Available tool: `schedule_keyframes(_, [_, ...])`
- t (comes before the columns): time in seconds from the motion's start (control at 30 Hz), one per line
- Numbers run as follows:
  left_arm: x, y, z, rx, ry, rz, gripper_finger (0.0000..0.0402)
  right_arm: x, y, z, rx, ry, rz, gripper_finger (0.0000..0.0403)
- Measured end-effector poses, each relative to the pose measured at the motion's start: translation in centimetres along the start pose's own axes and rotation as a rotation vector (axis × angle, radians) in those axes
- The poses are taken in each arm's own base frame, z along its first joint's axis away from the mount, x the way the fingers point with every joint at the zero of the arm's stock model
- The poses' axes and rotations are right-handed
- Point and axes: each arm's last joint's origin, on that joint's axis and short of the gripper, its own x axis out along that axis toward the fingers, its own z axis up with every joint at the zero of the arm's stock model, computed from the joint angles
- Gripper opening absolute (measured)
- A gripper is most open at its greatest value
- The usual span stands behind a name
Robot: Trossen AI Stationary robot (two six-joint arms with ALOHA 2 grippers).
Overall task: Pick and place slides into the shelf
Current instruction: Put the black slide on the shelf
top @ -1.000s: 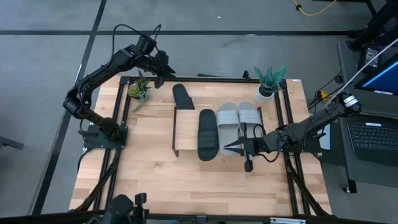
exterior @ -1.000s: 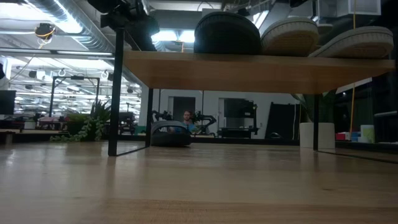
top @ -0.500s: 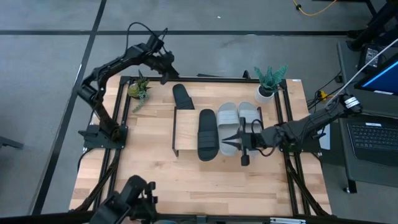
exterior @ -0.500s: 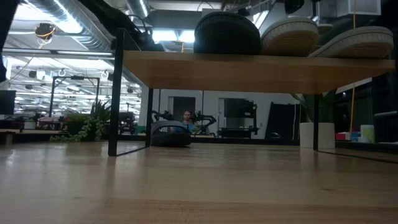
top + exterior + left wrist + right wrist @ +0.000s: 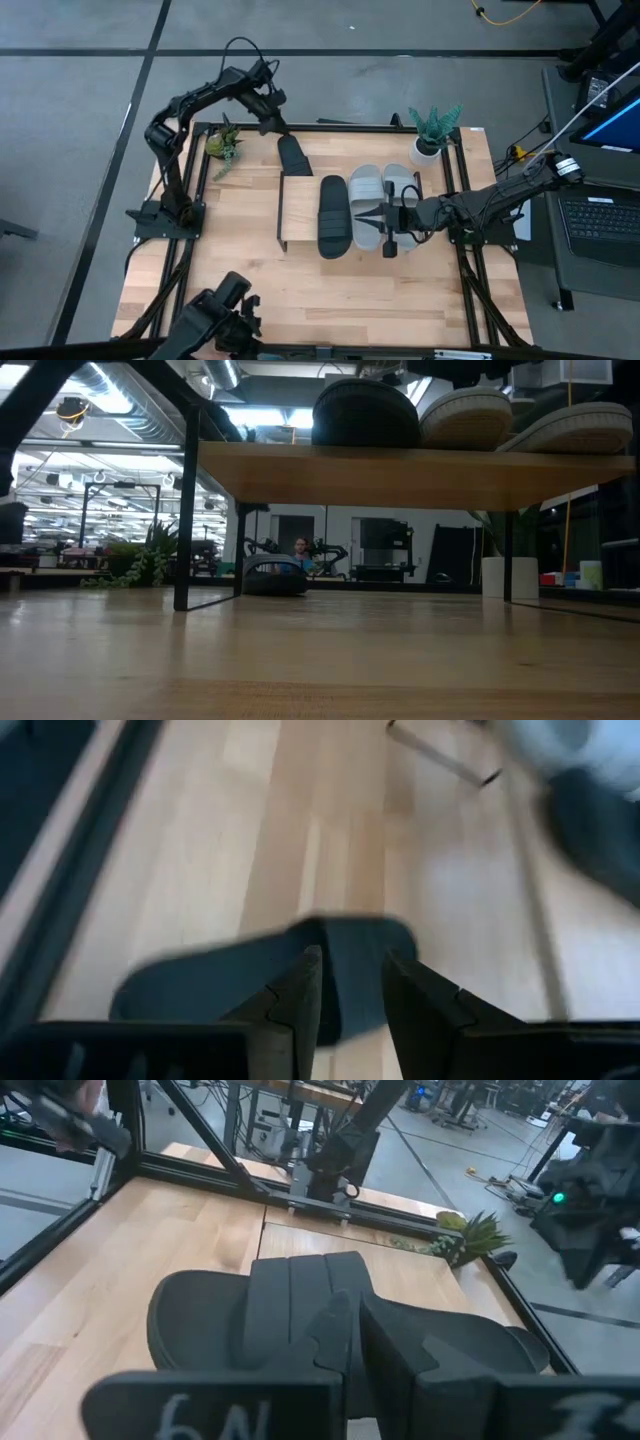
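**Three slides on the shelf, one black slide on the table under the left gripper**

We find the left gripper (image 5: 277, 122) at the far edge of the table (image 5: 230, 260), directly over the loose black slide (image 5: 292, 155). In the left wrist view its two fingers (image 5: 300, 995) stand a little apart, with that slide (image 5: 250, 980) lying flat just beyond and between their tips. The tips do not touch it. The fingers do not clamp it.

The right gripper (image 5: 362, 215) sits over the shelf (image 5: 298, 205), at the near end of the grey pair (image 5: 383, 190). Just past its tips, towards the left arm, lies the second black slide (image 5: 334, 215). In the right wrist view the fingers (image 5: 330, 1330) appear closed together, with no visible gap, and that black slide (image 5: 290, 1315) fills the frame just ahead of them. We see nothing held between them.

From the low view, the shelf board (image 5: 400, 472) carries three slides side by side: the black one (image 5: 365, 415) and two light grey ones (image 5: 480, 415). The loose black slide (image 5: 273, 577) rests on the tabletop behind the shelf.

Beside the left gripper, a small potted plant (image 5: 223, 142) stands at the table corner. A larger one (image 5: 432, 130) stands beyond the right gripper, near the far right corner.
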Motion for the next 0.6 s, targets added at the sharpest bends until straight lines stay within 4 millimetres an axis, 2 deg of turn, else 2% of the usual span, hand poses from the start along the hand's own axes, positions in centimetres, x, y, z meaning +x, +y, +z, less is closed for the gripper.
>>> schedule_keyframes(0.27, [2.2,1.3,-2.0,-0.086,0.146,-0.061,0.0098,0.0,0.0,0.0,0.026,0.0,0.001,0.0028])
schedule_keyframes(0.43, [3.3,1.4,-2.0,-0.036,0.163,-0.08,0.0098,0.0,0.0,0.0,0.026,0.0,0.001,0.0028])
schedule_keyframes(0.6, [4.2,0.7,-1.6,0.004,0.184,-0.09,0.0097,0.0,0.0,0.0,0.026,0.0,0.001,0.0028])
